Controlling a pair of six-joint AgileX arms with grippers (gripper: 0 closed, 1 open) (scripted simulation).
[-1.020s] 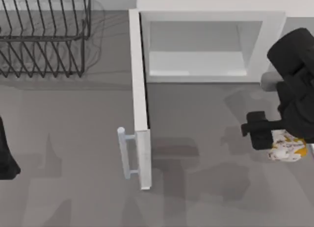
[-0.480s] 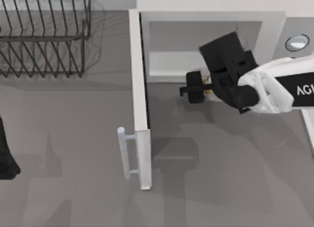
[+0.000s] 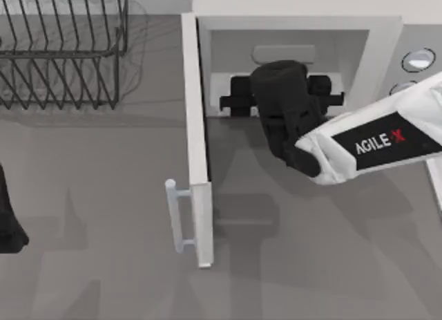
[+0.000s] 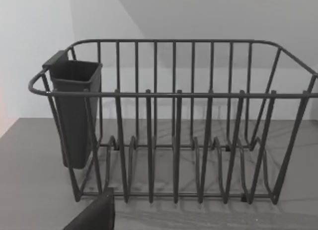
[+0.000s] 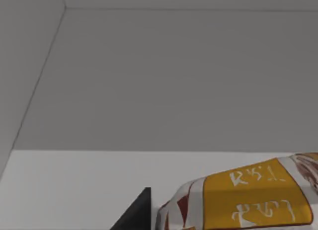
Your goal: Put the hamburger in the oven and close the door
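Top view: the right gripper [image 3: 282,99] reaches into the oven [image 3: 297,30] at the table's far edge; its fingers are spread wide across the cavity mouth. The door [image 3: 195,140] stands swung open toward the near edge. A dish rack [image 3: 62,50] fills the far left corner. The left arm [image 3: 8,220] is parked at the left edge.

Left wrist view: the dish rack [image 4: 174,120].

Right wrist view: the hamburger [image 5: 243,200] is held between the fingers
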